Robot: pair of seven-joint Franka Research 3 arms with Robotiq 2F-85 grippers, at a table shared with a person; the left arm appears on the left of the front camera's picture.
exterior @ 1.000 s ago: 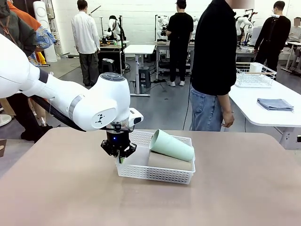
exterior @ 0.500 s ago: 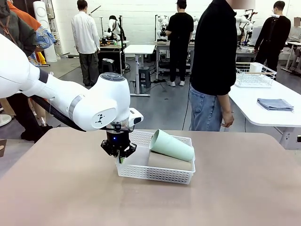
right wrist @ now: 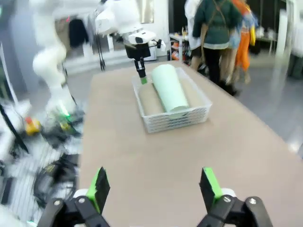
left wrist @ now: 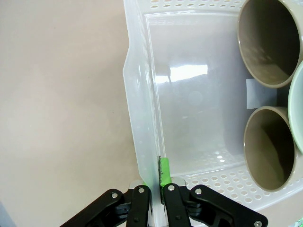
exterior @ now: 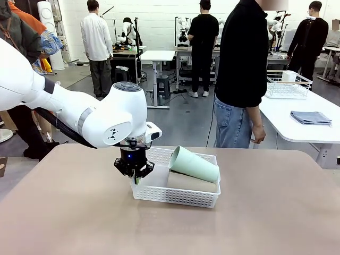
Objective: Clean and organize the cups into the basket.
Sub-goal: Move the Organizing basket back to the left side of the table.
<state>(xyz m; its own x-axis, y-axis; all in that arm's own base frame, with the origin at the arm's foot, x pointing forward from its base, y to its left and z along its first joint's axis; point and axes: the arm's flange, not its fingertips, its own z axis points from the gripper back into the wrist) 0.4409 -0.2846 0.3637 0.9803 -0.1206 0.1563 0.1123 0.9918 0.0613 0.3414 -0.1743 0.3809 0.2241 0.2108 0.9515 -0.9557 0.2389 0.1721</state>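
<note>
The white lattice basket (exterior: 175, 197) sits mid-table. Inside it a mint green cup (exterior: 194, 163) lies on its side over a tan-brown cup (exterior: 191, 182). My left gripper (exterior: 136, 178) points down at the basket's left end, shut on its wall. The left wrist view has the gripper (left wrist: 156, 189) pinching the basket wall (left wrist: 139, 118), with two tan cup mouths (left wrist: 267, 42) (left wrist: 270, 146) and the mint cup's rim (left wrist: 298, 109) at the right. My right gripper (right wrist: 155, 184) is open and empty, well back from the basket (right wrist: 175, 118) and the mint cup (right wrist: 169, 92).
A person in a black top (exterior: 241, 74) stands at the far table edge. A side table at right carries a white wire basket (exterior: 287, 85) and a folded grey cloth (exterior: 311, 117). Bare brown tabletop (exterior: 79, 212) surrounds the basket.
</note>
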